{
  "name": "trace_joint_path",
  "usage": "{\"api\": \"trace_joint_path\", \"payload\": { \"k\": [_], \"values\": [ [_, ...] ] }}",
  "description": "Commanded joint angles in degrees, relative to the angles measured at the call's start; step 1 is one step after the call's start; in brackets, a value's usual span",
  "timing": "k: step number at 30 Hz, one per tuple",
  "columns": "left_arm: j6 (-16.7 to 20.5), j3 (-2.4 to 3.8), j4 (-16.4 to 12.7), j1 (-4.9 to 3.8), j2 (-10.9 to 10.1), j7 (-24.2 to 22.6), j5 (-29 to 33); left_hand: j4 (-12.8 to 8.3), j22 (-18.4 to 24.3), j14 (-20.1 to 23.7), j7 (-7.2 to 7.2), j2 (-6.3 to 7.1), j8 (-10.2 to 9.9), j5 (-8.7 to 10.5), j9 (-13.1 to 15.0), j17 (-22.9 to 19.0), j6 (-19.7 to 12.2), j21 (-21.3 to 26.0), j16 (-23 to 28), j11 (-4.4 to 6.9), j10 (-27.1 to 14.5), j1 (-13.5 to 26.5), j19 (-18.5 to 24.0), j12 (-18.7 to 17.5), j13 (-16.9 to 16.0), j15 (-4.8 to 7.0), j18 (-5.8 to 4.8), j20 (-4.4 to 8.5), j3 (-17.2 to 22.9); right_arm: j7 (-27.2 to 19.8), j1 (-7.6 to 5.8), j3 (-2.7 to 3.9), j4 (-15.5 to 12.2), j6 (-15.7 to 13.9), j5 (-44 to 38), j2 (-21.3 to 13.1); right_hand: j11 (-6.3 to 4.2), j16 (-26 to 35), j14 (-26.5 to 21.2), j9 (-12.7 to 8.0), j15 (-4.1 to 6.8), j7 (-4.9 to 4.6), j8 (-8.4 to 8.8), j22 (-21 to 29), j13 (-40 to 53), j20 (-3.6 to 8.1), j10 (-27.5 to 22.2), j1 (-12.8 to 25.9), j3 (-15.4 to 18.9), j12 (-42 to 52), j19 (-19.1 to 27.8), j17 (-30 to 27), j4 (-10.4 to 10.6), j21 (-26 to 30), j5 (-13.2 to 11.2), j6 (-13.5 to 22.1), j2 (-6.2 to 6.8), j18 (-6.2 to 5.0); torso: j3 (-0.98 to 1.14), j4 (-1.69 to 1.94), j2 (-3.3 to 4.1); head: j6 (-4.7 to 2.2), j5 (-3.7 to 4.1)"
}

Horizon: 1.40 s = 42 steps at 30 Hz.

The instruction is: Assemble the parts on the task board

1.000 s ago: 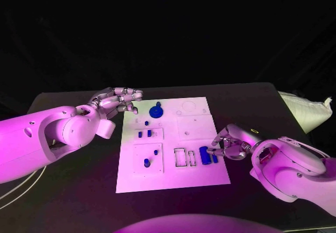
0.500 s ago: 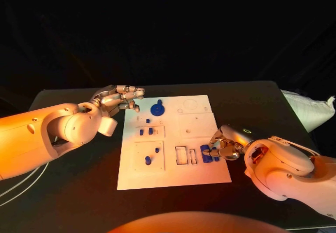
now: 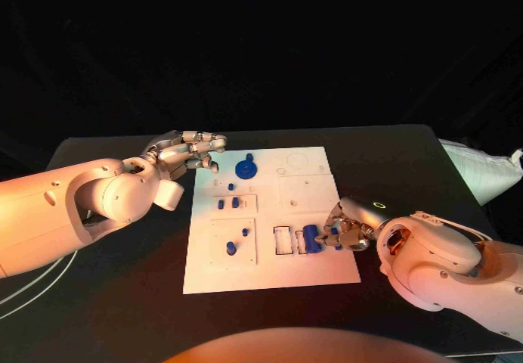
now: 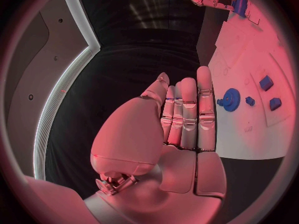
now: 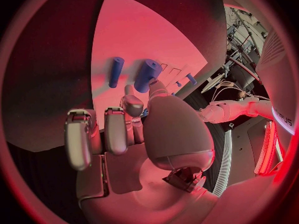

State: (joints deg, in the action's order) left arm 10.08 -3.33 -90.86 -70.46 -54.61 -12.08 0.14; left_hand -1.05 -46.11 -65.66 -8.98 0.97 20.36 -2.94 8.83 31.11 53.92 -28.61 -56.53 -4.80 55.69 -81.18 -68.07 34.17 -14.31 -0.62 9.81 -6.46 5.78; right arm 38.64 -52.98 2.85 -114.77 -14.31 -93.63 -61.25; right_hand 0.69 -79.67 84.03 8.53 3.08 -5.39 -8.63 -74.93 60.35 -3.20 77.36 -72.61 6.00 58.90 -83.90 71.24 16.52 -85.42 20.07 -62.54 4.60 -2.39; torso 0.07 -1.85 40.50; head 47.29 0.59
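The white task board [image 3: 316, 272] lies mid-table. A blue gear [image 3: 244, 168] sits near its far edge, also seen as the gear [image 4: 231, 99]. Several small blue parts [image 3: 228, 204] stand in the left-hand recesses. My right hand [image 3: 347, 231] rests at the board's right edge, thumb and a fingertip near a blue block [image 5: 147, 74] but not holding it. A longer blue part [image 3: 311, 237] lies just beside it, next to two empty rectangular slots [image 3: 290, 242]. My left hand [image 3: 185, 155] hovers at the board's far left corner with its fingers [image 4: 187, 114] straight and nothing in them.
A white bag [image 3: 480, 170] lies off the table's right side. Pale cables [image 3: 22, 291] hang at the near left. Bare black table [image 3: 414, 166] surrounds the board.
My right hand and the longer blue part by it have slid a little left across the board, toward the empty slots. The left hand has hardly moved.
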Motion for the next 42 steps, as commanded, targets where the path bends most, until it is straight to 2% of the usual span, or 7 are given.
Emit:
{"api": "trace_joint_path", "payload": {
  "k": [1,20,24,28,31,32,42],
  "values": [
    [-1.16,0.04,-0.09,0.03,0.11,-0.66,-0.02,0.06,0.04,0.04,0.09,-0.18,0.23,0.12,-0.05,-0.09,-0.28,0.28,0.33,-0.04,-0.38,0.13,-0.21,-0.2,0.09,0.02,0.61,0.0,-0.2,0.55,0.31,-0.07,0.46,2.32,-1.5,0.63,0.08,-0.3,3.07,0.09,0.19,-0.05,-0.35,-8.18,0.1,0.21,0.25,-0.04,0.51,0.22,-2.03,0.08,0.05,-0.1,-0.32,0.36,-0.67,0.62,-0.01,0.04,0.02,-0.03,-0.03],
    [-1.34,0.03,0.0,0.1,0.15,-0.56,-0.02,0.06,0.04,0.04,0.09,-0.18,0.23,0.12,-0.05,-0.09,-0.28,0.28,0.33,-0.04,-0.38,0.13,-0.21,-0.2,0.09,0.02,0.61,0.0,-0.2,0.73,1.4,-0.18,3.08,2.98,-0.92,3.34,0.11,-0.39,3.0,0.36,0.15,-0.07,-0.45,-8.22,0.59,0.18,-0.01,0.12,1.38,0.19,-2.04,0.23,0.09,-0.11,-1.4,0.5,-0.98,0.63,0.03,0.0,0.0,0.19,-0.23],
    [-1.38,0.03,0.02,0.11,0.18,-0.53,-0.02,0.06,0.04,0.04,0.09,-0.18,0.23,0.12,-0.05,-0.09,-0.28,0.28,0.33,-0.04,-0.38,0.13,-0.21,-0.2,0.09,0.02,0.61,0.0,-0.2,0.75,1.44,-0.18,3.46,3.07,-1.03,3.4,0.08,-0.47,2.97,0.59,0.17,-0.04,-0.6,-8.29,1.0,0.18,-0.14,-0.95,1.34,0.22,-2.07,0.39,-0.25,-0.14,-1.11,0.48,-1.75,0.65,-0.02,0.01,-0.04,0.16,-0.18],
    [-1.45,0.03,0.03,0.12,0.22,-0.51,-0.02,0.06,0.04,0.04,0.09,-0.18,0.23,0.12,-0.05,-0.09,-0.28,0.28,0.33,-0.04,-0.38,0.13,-0.21,-0.2,0.09,0.02,0.61,0.0,-0.2,0.95,1.46,-0.19,3.92,3.21,-0.4,3.4,-0.15,-0.49,2.92,0.96,0.38,0.11,-0.87,-8.29,1.26,0.29,-0.49,-5.68,-0.34,-0.18,-2.06,0.48,-2.11,-0.12,-0.83,0.26,-3.54,0.63,-0.03,-0.01,-0.03,0.11,-0.22],
    [-1.51,0.03,0.03,0.14,0.24,-0.5,-0.02,0.06,0.04,0.04,0.09,-0.18,0.23,0.12,-0.05,-0.09,-0.28,0.28,0.33,-0.04,-0.38,0.13,-0.21,-0.2,0.09,0.02,0.61,0.0,-0.2,1.05,1.47,-0.18,3.76,1.68,1.92,3.27,-0.3,-0.72,2.97,1.17,0.54,0.21,-0.95,-8.36,1.49,0.53,-0.64,-9.53,-2.91,-0.51,-2.1,0.93,-3.69,-0.15,-6.7,0.02,-5.24,0.65,-0.02,0.0,-0.08,0.1,-0.26],
    [-1.52,0.03,0.04,0.15,0.23,-0.49,-0.02,0.06,0.04,0.04,0.09,-0.18,0.23,0.12,-0.05,-0.09,-0.28,0.28,0.33,-0.04,-0.38,0.13,-0.21,-0.2,0.09,0.02,0.61,0.0,-0.2,1.06,1.47,-0.18,3.58,0.79,2.67,3.19,-0.31,-0.8,2.99,1.2,0.51,0.21,-0.94,-8.39,1.63,0.53,-0.58,-9.83,-3.31,-0.48,-2.12,1.08,-3.78,-0.17,-7.36,-0.01,-5.34,0.66,0.0,-0.03,-0.08,0.06,-0.28],
    [-1.73,0.03,0.14,0.27,0.25,-0.42,-0.02,0.16,0.11,0.04,0.1,-0.27,0.23,0.12,-0.08,-0.13,-0.34,0.36,0.34,-0.04,-0.44,0.24,-0.23,-0.2,0.13,0.0,0.61,-0.01,-0.25,-0.1,0.57,0.59,0.73,-8.73,15.47,1.88,-0.25,-0.71,2.94,1.25,0.46,0.14,-0.79,-8.25,1.31,0.5,-0.73,-9.84,-4.03,-1.23,-2.04,0.97,-3.64,-0.07,-6.68,0.01,-4.92,0.63,-0.05,0.07,-0.06,-0.18,-0.11]
  ]
}}
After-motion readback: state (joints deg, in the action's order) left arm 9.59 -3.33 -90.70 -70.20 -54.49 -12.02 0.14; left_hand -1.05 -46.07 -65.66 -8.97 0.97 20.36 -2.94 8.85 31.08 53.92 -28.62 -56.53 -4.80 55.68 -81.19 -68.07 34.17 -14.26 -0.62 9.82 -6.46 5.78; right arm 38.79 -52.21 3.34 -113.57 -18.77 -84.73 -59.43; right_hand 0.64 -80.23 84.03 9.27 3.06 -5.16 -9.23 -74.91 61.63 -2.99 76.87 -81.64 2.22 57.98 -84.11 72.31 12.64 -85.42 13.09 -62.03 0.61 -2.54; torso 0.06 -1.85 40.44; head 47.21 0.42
